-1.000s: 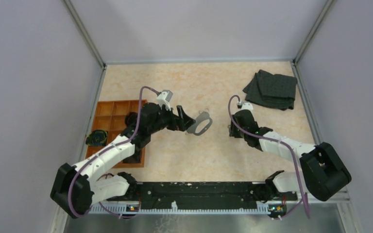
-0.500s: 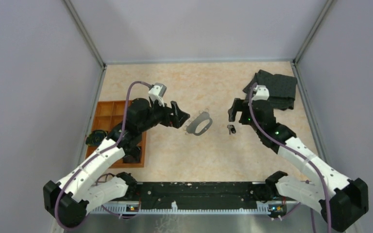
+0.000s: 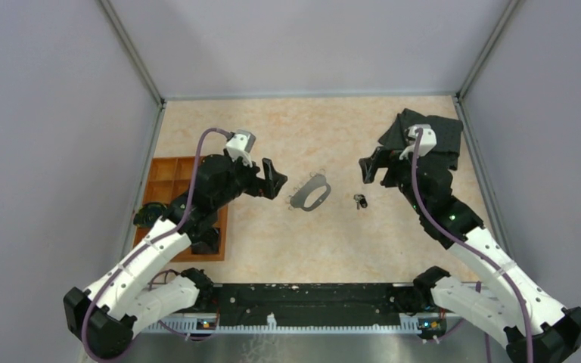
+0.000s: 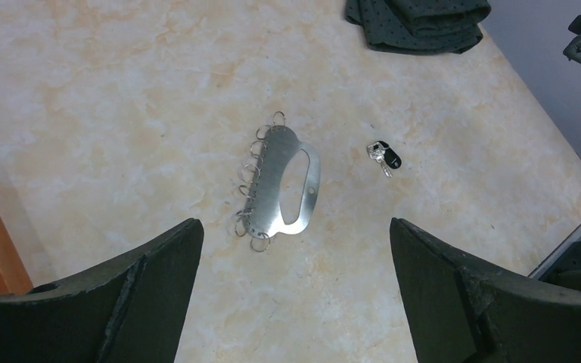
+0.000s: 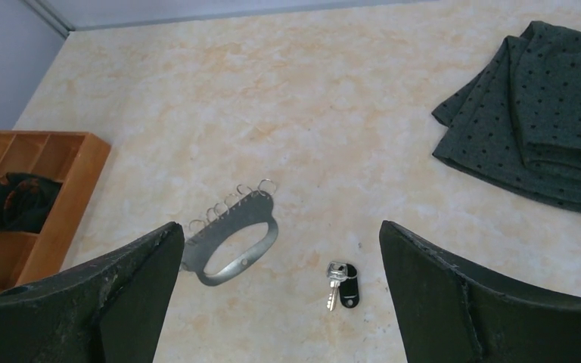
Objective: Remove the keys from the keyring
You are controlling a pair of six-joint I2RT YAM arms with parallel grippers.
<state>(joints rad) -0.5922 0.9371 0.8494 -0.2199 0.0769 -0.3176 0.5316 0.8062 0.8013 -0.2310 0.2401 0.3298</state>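
Observation:
The keyring (image 3: pixel 310 195) is a flat grey metal plate with an oval handle hole and several small wire rings along one edge. It lies flat mid-table, seen in the left wrist view (image 4: pixel 280 181) and the right wrist view (image 5: pixel 231 236). One silver key with a black tag (image 3: pixel 360 201) lies loose to its right (image 4: pixel 384 156) (image 5: pixel 340 283), apart from the plate. My left gripper (image 3: pixel 273 177) (image 4: pixel 293 227) hovers open just left of the keyring, holding nothing. My right gripper (image 3: pixel 372 166) (image 5: pixel 279 224) hangs open and empty, raised above the key and toward the back.
A folded dark dotted cloth (image 3: pixel 445 134) (image 5: pixel 545 113) (image 4: pixel 416 23) lies at the back right, partly under the right arm. A wooden compartment tray (image 3: pixel 168 175) (image 5: pixel 45 151) sits at the left with a dark bundle (image 3: pixel 150 215) in it. Grey walls enclose the table.
My right gripper opened and rose back toward the cloth, leaving the tagged key on the table. My left gripper drew away leftward from the keyring, which now lies free.

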